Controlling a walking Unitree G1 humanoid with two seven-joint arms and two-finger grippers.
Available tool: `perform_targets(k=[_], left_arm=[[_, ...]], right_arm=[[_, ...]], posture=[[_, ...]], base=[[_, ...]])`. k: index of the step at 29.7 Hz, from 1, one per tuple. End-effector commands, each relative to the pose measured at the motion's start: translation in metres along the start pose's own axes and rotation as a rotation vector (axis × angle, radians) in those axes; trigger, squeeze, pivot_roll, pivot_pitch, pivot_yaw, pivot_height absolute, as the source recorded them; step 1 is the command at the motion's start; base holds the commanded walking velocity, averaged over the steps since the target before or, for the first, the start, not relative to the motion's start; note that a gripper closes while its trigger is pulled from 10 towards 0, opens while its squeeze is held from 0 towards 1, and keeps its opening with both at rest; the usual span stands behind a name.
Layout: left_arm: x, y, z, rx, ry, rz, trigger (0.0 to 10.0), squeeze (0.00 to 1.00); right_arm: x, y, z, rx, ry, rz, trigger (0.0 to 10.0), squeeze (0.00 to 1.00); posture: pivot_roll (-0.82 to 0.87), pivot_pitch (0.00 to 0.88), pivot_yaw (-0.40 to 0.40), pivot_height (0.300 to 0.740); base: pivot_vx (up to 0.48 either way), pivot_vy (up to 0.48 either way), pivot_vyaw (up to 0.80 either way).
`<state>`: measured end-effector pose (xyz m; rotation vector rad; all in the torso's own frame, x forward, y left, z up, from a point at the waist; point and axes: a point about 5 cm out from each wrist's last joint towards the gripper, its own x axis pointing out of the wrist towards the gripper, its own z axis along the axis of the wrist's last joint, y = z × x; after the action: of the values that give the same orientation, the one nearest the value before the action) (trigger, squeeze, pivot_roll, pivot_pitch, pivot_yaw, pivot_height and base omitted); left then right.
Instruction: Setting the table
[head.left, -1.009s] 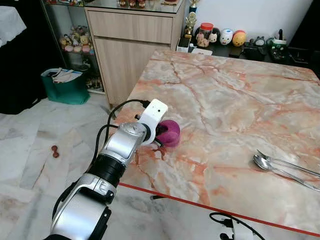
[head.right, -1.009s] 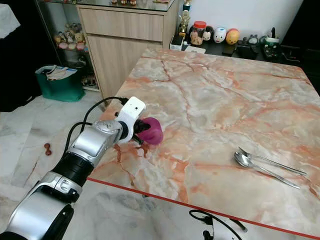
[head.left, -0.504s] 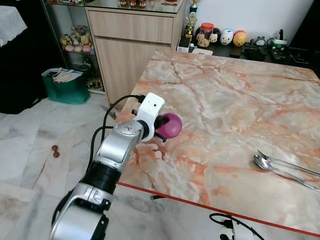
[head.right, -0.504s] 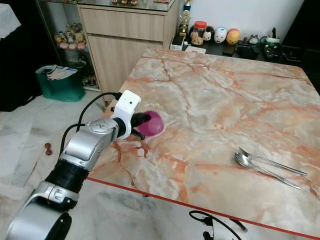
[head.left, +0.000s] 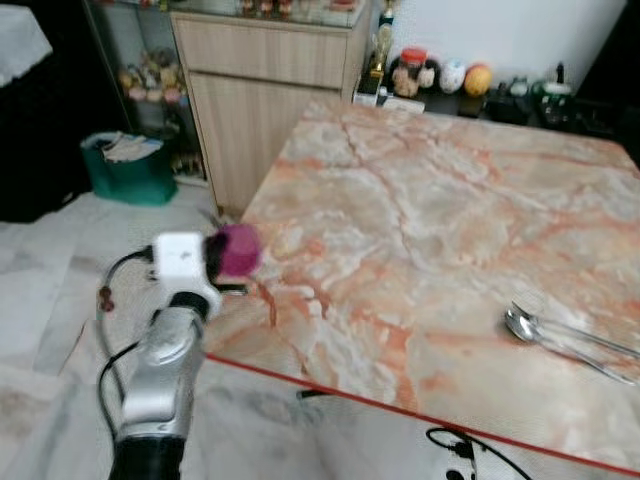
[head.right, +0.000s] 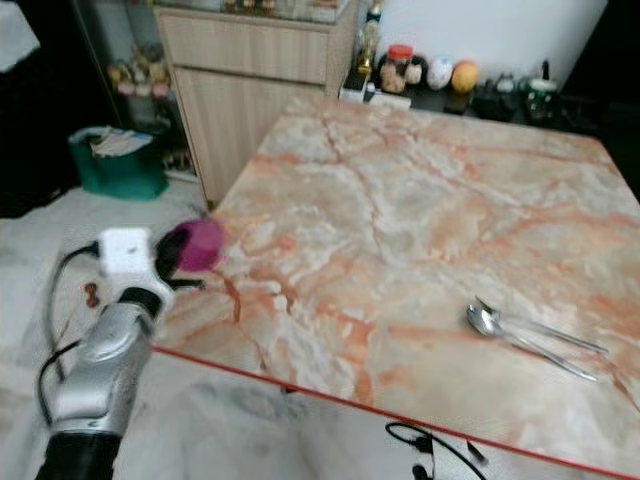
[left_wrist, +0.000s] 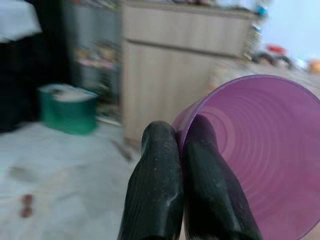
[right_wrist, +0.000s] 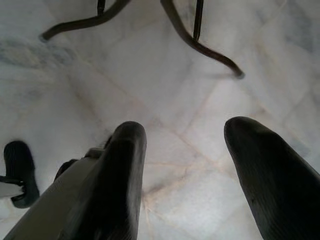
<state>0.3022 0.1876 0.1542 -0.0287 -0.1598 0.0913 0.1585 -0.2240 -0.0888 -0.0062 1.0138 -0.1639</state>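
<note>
The left claw (left_wrist: 176, 150) was clamped on the rim of the purple cup (head.left: 238, 249), held on its side off the marble surface's (head.left: 440, 230) left edge, mouth facing the claw, spoon (head.left: 560, 337) well apart.

Even, soft daylight, both eye views smeared by motion blur (wrist backgrounds soft too), no hard shadows.

A translucent purple cup (left_wrist: 255, 160), a pink-and-orange veined marble table (head.left: 420, 230), a green bin (head.left: 130, 175)
</note>
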Motion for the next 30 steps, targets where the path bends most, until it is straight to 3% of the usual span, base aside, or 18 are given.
perform_targets(k=[1,3,12,30], left_arm=[[0.003,-0.004,0.010,0.009,-0.056,0.002,10.0,0.00],[0.007,-0.011,0.018,0.018,-0.104,-0.017,10.0,0.00],[0.011,-0.036,0.019,-0.043,-0.110,-0.104,10.0,0.00],[0.012,-0.050,0.020,-0.079,-0.108,-0.177,10.0,0.00]], right_arm=[[0.000,-0.003,0.002,0.013,-0.012,-0.008,10.0,0.00],[0.000,-0.004,0.002,0.013,-0.014,-0.006,10.0,0.00],[0.000,-0.003,0.002,0.010,-0.017,-0.010,10.0,0.00],[0.000,-0.004,0.003,-0.005,-0.017,-0.001,10.0,0.00]], posture=[[0.22,0.000,-0.113,0.707],[0.22,0.000,-0.111,0.707],[0.20,0.000,-0.105,0.707],[0.20,0.000,-0.106,0.707]], base=[[0.000,0.000,0.00],[0.000,0.000,0.00],[0.000,0.000,0.00],[0.000,0.000,0.00]])
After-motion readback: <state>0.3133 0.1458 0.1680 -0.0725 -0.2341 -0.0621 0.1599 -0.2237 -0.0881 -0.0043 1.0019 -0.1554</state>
